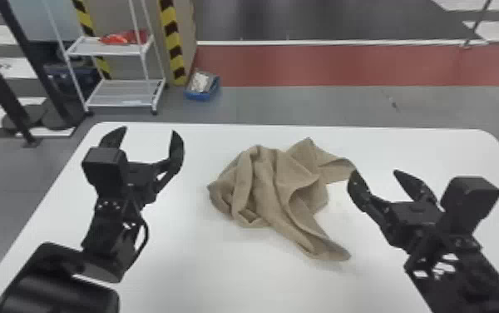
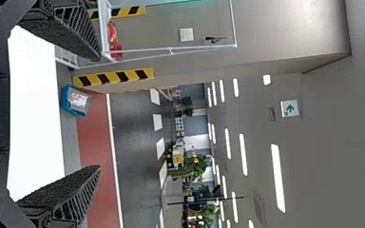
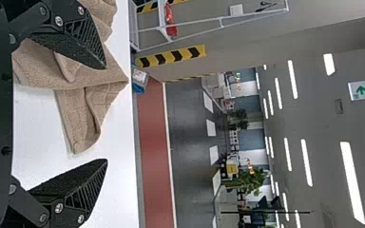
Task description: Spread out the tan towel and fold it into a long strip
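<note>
Blue bin (image 1: 201, 96) beyond towel (image 1: 265, 187) and white table (image 1: 203, 266)

Legible text: none — no word or number can be made out in any view. Sign: one white panel (image 2: 289, 108) bearing a green arrow, legible as a symbol, fixed to the grey surface high in the room; the arrow points toward the side on which the white rack (image 1: 107, 48) stands. Safety marking: diagonal yellow-and-black stripes (image 1: 172, 41) run along the edges of the beige structure (image 1: 124, 18) behind the rack. Plate: a small white rectangle (image 2: 186, 34) is attached to the same structure; its print is too small to read. Floor bin: the blue bin (image 1: 201, 95) contains a whitish item (image 1: 200, 81) — any marking on it is unreadable.
</note>
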`<state>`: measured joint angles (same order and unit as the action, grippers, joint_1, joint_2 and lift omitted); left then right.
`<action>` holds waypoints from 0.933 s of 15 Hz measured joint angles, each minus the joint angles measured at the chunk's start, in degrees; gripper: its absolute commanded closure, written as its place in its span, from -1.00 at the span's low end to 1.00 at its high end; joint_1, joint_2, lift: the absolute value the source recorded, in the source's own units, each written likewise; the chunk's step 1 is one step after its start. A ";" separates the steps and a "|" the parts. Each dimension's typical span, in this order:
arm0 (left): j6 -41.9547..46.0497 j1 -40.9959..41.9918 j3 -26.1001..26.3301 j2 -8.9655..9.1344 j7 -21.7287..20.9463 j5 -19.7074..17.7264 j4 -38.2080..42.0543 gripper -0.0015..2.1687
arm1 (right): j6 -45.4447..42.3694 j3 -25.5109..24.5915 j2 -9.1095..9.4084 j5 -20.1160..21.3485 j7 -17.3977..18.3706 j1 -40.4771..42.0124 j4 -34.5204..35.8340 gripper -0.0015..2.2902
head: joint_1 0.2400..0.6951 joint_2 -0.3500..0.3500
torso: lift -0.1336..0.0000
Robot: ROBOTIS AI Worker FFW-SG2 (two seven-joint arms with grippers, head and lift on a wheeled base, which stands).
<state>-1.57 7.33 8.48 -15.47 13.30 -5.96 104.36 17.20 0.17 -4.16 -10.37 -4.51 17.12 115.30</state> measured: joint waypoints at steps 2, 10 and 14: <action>-0.03 -1.07 -0.12 0.00 -0.13 -0.75 -2.40 -0.92 | 0.23 0.53 0.02 0.40 -0.04 -0.46 0.09 -0.81 | 1.00 0.15 | -0.86; 9.44 -2.33 -1.94 -0.40 -4.98 -7.75 -9.42 -0.92 | -10.06 1.68 0.18 2.22 -1.16 1.14 -0.87 -0.82 | 1.00 0.24 | -0.86; 9.51 -1.07 -2.14 -0.62 -7.18 -7.92 -8.35 -0.92 | -11.00 0.69 0.21 1.33 -1.71 2.09 -0.78 -0.82 | 1.00 0.20 | -0.86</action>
<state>7.95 6.26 6.35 -16.08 6.13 -13.88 96.00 6.20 0.86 -3.96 -9.04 -6.22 19.21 114.51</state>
